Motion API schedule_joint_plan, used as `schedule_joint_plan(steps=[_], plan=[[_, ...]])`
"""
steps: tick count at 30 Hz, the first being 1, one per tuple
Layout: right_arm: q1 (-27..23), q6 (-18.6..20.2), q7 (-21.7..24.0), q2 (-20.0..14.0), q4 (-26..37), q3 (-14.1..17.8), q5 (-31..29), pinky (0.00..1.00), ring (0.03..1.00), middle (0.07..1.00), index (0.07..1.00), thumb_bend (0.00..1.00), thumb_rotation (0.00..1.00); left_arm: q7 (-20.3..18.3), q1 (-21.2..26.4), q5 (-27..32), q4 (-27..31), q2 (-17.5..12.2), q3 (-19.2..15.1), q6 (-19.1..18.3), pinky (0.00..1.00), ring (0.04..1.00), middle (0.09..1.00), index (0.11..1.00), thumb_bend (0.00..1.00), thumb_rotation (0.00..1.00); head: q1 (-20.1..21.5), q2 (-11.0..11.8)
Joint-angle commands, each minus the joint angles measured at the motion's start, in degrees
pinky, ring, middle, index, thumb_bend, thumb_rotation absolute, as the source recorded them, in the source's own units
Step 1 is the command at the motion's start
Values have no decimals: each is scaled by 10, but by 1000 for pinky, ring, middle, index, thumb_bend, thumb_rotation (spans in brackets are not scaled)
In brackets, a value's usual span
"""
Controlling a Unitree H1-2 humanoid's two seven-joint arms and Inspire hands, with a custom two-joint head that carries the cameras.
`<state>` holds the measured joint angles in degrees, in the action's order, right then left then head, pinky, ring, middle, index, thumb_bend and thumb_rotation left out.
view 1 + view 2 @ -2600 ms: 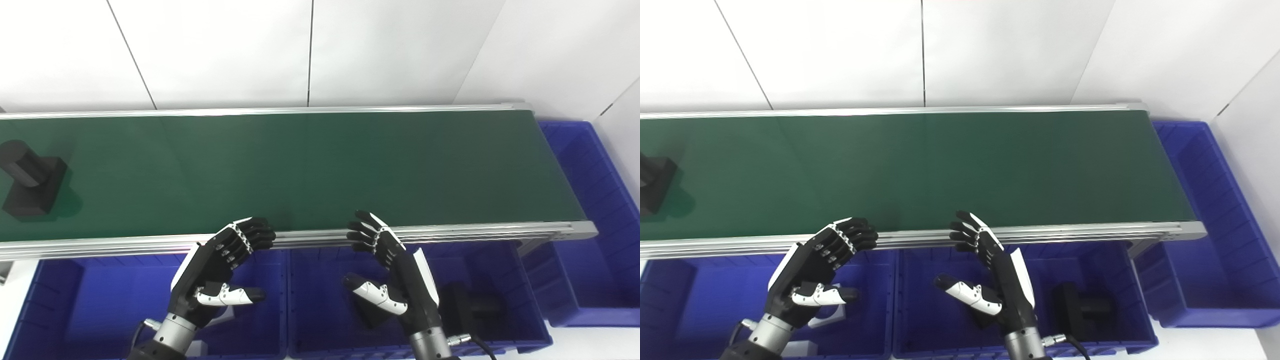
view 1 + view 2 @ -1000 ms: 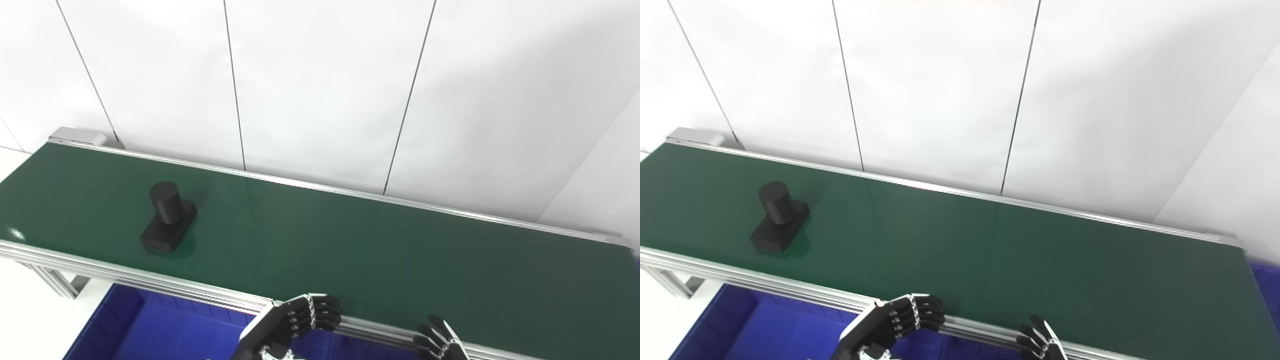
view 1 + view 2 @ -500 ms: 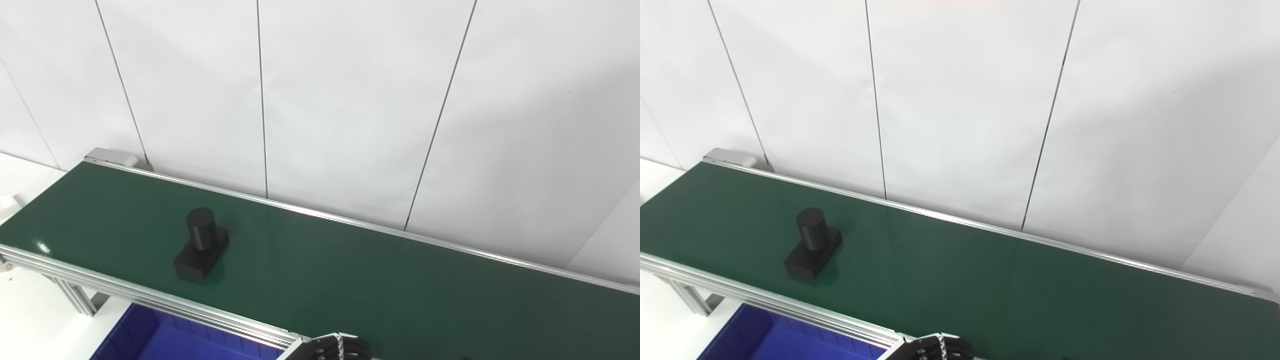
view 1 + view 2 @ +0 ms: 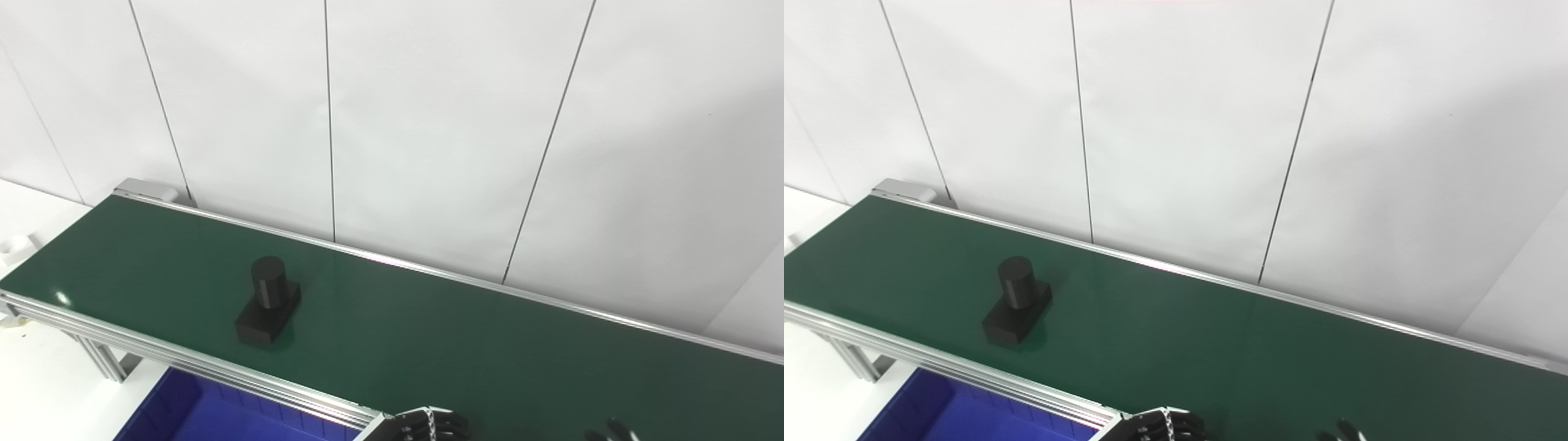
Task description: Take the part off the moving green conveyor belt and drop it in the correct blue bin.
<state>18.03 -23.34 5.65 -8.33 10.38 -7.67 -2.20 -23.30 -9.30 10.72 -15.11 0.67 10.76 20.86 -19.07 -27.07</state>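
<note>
Standing upright on the belt [image 4: 465,349], nearer its near edge and toward its left end, the part [image 4: 267,302] is well apart from my left hand [image 4: 422,427], which is poking in at the bottom. Only fingertips of my right hand [image 4: 606,432] are showing; I cannot tell either hand's spread. A bin [image 4: 202,416] is lying below the belt's near edge.

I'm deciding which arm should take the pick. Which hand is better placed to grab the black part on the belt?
Probably the left hand. Its fingertips show at the belt's near rail, on the side where the black part stands. The right hand barely peeks in farther from the part.
</note>
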Motion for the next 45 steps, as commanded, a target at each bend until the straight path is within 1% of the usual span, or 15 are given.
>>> schedule_joint_plan(steps=[1, 5, 7, 9, 10, 14, 17, 19, 25, 28, 34, 37, 40, 45], plan=[[-15, 2, 7, -5, 46, 6, -8, 738, 791, 804, 869, 608, 562, 2, 11, 8, 4, 7, -1, 5, 681, 703, 721, 713, 1000, 62, -1, -2], [-32, 17, 12, -14, 78, 14, 7, 724, 791, 812, 865, 586, 581, 3, 11, 9, 2, 11, 0, 5, 685, 704, 722, 717, 1000, 59, -3, -5], [-45, 24, 15, -19, 90, 19, 16, 701, 780, 809, 859, 572, 596, 5, 12, 7, 1, 13, 1, 4, 684, 702, 720, 717, 999, 59, -3, -6], [-58, 40, 16, -23, 103, 22, 23, 690, 775, 812, 855, 573, 599, 6, 12, 5, 0, 15, 2, 4, 684, 703, 721, 718, 998, 61, -3, -6], [-63, 47, 17, -24, 108, 24, 26, 687, 775, 815, 853, 591, 598, 6, 13, 5, 0, 15, 2, 5, 684, 703, 722, 720, 997, 66, -3, -6], [-88, 95, 23, -28, 138, 24, 50, 687, 778, 823, 856, 624, 624, 9, 13, 4, 0, 18, 3, 3, 684, 702, 721, 720, 999, 68, -1, -7], [-115, 147, 35, -28, 154, 18, 64, 699, 791, 822, 852, 669, 639, 10, 13, 3, -2, 20, 4, 4, 688, 705, 723, 721, 996, 67, 2, -8], [-133, 171, 42, -28, 159, 12, 78, 705, 812, 837, 872, 666, 659, 10, 13, 3, -3, 21, 4, 4, 688, 707, 723, 720, 995, 65, 4, -9], [-182, 219, 58, -24, 153, -7, 121, 702, 821, 852, 880, 692, 670, 8, 14, 4, -5, 21, 4, 3, 695, 714, 730, 724, 991, 58, 9, -11], [-207, 240, 64, -23, 144, -19, 141, 709, 830, 854, 879, 708, 642, 7, 14, 6, -5, 21, 3, 5, 694, 715, 731, 723, 990, 62, 11, -11], [-251, 275, 79, -20, 133, -37, 163, 708, 831, 861, 876, 678, 541, 7, 12, 6, 0, 19, 3, 1, 696, 717, 733, 722, 991, 71, 16, -13], [-272, 294, 86, -18, 130, -48, 178, 705, 822, 859, 879, 647, 475, 7, 11, 7, 4, 17, 3, -1, 696, 716, 733, 726, 991, 70, 18, -14], [-292, 304, 97, -16, 119, -59, 184, 733, 832, 865, 880, 633, 459, 7, 10, 7, 6, 16, 2, -4, 699, 717, 733, 725, 991, 67, 22, -14], [-317, 305, 99, -9, 83, -73, 195, 720, 841, 876, 878, 632, 385, 5, 9, 8, 7, 13, 1, -1, 700, 718, 733, 726, 987, 69, 25, -14]])
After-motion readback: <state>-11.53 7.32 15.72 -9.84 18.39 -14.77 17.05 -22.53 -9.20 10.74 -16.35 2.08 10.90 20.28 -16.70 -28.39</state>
